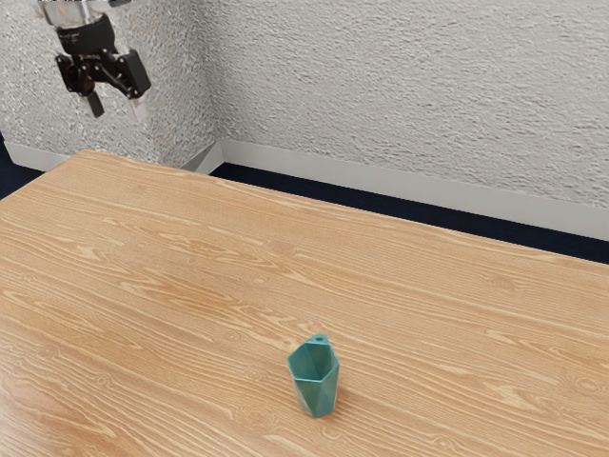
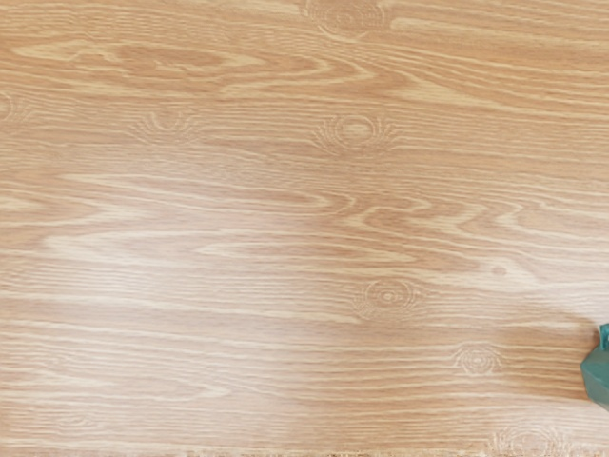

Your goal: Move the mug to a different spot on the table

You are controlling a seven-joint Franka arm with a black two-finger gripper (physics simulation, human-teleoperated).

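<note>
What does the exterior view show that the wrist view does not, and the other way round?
Exterior view: the tool, open and empty, high above the table near its far corner; the textured walls; the whole teal mug, standing upright. Wrist view: a close look straight down at the wood grain, with just a sliver of the mug's side at the picture's border. Shared: the wooden table and the mug.

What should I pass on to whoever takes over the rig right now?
Gripper: open, holding nothing, high above the table at the exterior view's upper left.
Mug: teal, upright on the table toward its near edge, far from the gripper.
Done: nothing; the mug is not yet grasped.
Left: approach, descend, grasp the mug, lift it and set it down at another spot.
</note>
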